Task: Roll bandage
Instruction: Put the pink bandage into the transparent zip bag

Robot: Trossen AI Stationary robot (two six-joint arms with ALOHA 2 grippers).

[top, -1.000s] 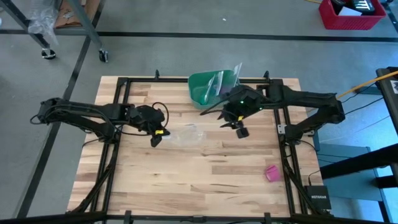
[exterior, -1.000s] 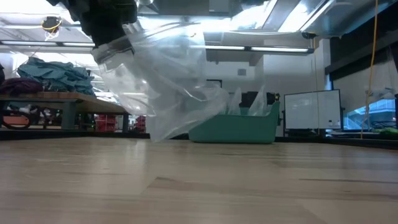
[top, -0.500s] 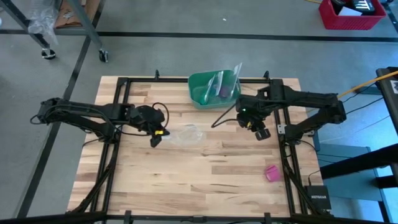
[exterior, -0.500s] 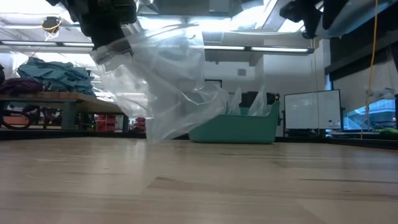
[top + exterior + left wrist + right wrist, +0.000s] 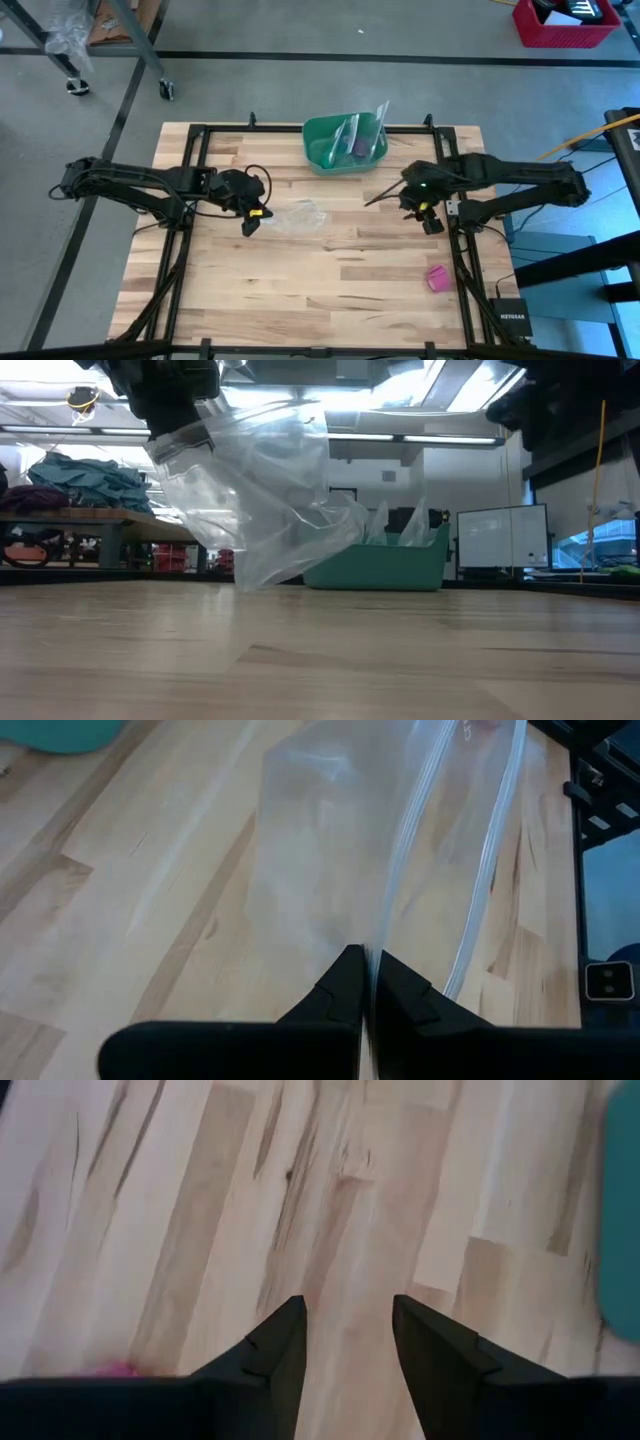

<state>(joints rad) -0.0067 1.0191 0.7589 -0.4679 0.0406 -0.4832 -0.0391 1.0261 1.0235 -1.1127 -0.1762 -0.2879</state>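
Observation:
The bandage (image 5: 437, 278) lies as a small pink roll on the wood near the table's right edge; a sliver of it (image 5: 118, 1369) shows in the right wrist view. My right gripper (image 5: 431, 224) hangs open above bare wood (image 5: 348, 1315), a little farther back than the bandage, with nothing between its fingers. My left gripper (image 5: 250, 222), at the table's left middle, is shut on a clear plastic bag (image 5: 300, 215). My left gripper pinches the clear bag's edge by its zip strip (image 5: 372, 945) between its two shut fingers. The fingers slant down from the table's left side. The bag (image 5: 260, 500) hangs from them and spreads toward the right, its lower end (image 5: 250, 582) down at the tabletop.
A green bowl (image 5: 345, 143) holding clear bags stands at the table's far edge, in the middle. Black frame rails (image 5: 455, 250) run along the table's left and right sides. Bare wood lies between the two grippers and toward the near edge.
My right gripper has swung from beside the green bowl toward the table's right edge and sunk lower, tipping more steeply downward; its fingers stay open. The left gripper and the bag have kept still.

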